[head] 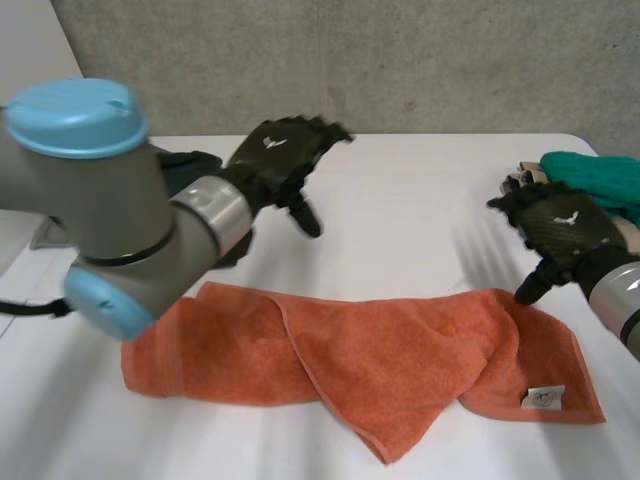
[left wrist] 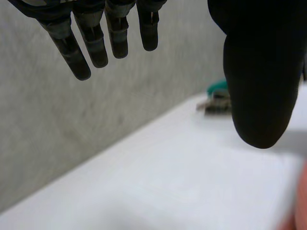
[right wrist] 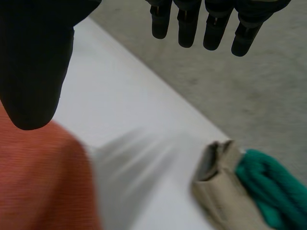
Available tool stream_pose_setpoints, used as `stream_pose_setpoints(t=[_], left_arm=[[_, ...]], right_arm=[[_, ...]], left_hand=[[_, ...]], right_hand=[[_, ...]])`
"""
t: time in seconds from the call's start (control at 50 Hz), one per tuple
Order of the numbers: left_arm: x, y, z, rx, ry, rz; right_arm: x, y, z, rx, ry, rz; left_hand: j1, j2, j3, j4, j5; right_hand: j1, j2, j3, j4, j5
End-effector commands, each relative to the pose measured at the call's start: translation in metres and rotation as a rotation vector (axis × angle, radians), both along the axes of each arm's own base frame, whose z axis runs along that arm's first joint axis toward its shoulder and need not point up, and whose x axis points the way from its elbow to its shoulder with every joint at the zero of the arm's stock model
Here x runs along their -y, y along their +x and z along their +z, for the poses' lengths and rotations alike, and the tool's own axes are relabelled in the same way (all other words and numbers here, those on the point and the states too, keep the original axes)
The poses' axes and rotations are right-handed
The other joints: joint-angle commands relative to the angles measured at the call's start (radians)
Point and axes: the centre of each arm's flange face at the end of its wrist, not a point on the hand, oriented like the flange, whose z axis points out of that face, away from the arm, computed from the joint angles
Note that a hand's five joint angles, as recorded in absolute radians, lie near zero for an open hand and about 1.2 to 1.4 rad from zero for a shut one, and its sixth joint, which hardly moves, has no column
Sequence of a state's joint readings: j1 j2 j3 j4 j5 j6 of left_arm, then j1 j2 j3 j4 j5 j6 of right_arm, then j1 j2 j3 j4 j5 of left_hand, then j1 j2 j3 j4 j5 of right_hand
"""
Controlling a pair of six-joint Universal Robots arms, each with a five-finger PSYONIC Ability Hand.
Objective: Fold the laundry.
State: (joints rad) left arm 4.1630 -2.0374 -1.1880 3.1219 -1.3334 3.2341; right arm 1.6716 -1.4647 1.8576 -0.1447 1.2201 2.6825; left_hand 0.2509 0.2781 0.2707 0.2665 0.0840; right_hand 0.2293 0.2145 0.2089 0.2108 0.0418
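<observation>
so, the orange towel [head: 380, 350] lies on the white table [head: 400, 200] near the robot's side, stretched across between the two arms. it is loosely folded, with one layer lapped over the middle and a corner hanging down toward the near edge. a small white label [head: 545, 397] sits at the towel's near right corner. the left hand [head: 285, 160] hovers above the bare table beyond the towel's left half, well apart from the cloth; in the left wrist view its fingers [left wrist: 96, 43] hang straight and spread, with the thumb [left wrist: 259, 86] wide of them and nothing between. the right hand [head: 560, 225] is over the towel's far right edge, and it too is spread wide and holds nothing, with straight fingers [right wrist: 189, 24]. its thumb [right wrist: 33, 72] points down at the orange cloth, though i cannot tell whether the tip touches it. beyond the right hand, at the table's far right, a green cloth [head: 595, 175] lies against a beige cloth [head: 525, 175]. a dark cloth [head: 195, 165] lies behind the left arm [head: 100, 200].
</observation>
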Motion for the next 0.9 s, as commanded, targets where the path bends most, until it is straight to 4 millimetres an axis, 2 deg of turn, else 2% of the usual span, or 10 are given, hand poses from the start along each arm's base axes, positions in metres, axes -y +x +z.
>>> stream_pose_setpoints(t=[0.02, 0.16, 0.26, 0.36, 0.44, 0.46, 0.48, 0.64, 0.74, 0.9], left_arm=[[-0.016, 0.054, -0.029, 0.240, 0.095, 0.138], [-0.029, 0.093, -0.055, 0.397, 0.131, 0.228], [-0.019, 0.120, -0.070, 0.452, 0.136, 0.298], [-0.002, 0.137, -0.077, 0.458, 0.099, 0.345], [0.017, 0.133, -0.069, 0.402, -0.016, 0.342], [0.021, 0.131, -0.067, 0.385, -0.049, 0.334], [0.026, 0.129, -0.064, 0.371, -0.076, 0.330], [0.085, 0.107, -0.062, 0.306, -0.217, 0.286], [0.122, 0.098, -0.087, 0.343, -0.175, 0.271], [0.155, 0.091, -0.123, 0.480, -0.181, 0.231]], right_arm=[[-0.050, 0.029, -0.011, -0.087, 0.166, 0.156], [-0.066, 0.045, -0.038, -0.162, 0.222, 0.245], [-0.070, 0.052, -0.059, -0.166, 0.221, 0.272], [-0.071, 0.061, -0.066, -0.153, 0.145, 0.297], [-0.068, 0.063, -0.075, -0.159, 0.141, 0.300], [-0.066, 0.063, -0.077, -0.161, 0.139, 0.297], [-0.063, 0.061, -0.078, -0.161, 0.136, 0.286], [-0.051, 0.056, -0.072, -0.170, 0.058, 0.198], [-0.053, 0.054, -0.071, -0.173, 0.056, 0.192], [-0.052, 0.054, -0.071, -0.173, 0.053, 0.189]], left_hand=[[0.045, 0.018, 0.025, 0.029, 0.037], [0.033, 0.006, 0.013, 0.017, 0.025], [0.036, 0.009, 0.016, 0.020, 0.028], [0.030, 0.003, 0.010, 0.014, 0.023], [0.033, 0.006, 0.013, 0.017, 0.025], [0.036, 0.009, 0.016, 0.020, 0.028], [0.036, 0.009, 0.016, 0.020, 0.028], [0.083, 0.056, 0.063, 0.067, 0.075], [0.109, 0.082, 0.090, 0.094, 0.102], [0.109, 0.082, 0.090, 0.094, 0.102]], right_hand=[[-0.055, -0.040, -0.034, -0.036, -0.042], [-0.055, -0.040, -0.034, -0.036, -0.042], [-0.009, 0.005, 0.011, 0.009, 0.004], [0.078, 0.093, 0.099, 0.097, 0.091], [0.544, 0.559, 0.564, 0.562, 0.557], [0.775, 0.790, 0.796, 0.794, 0.788], [1.163, 1.178, 1.183, 1.181, 1.176], [1.167, 1.182, 1.187, 1.185, 1.180], [1.167, 1.182, 1.187, 1.185, 1.180], [1.167, 1.182, 1.187, 1.185, 1.180]])
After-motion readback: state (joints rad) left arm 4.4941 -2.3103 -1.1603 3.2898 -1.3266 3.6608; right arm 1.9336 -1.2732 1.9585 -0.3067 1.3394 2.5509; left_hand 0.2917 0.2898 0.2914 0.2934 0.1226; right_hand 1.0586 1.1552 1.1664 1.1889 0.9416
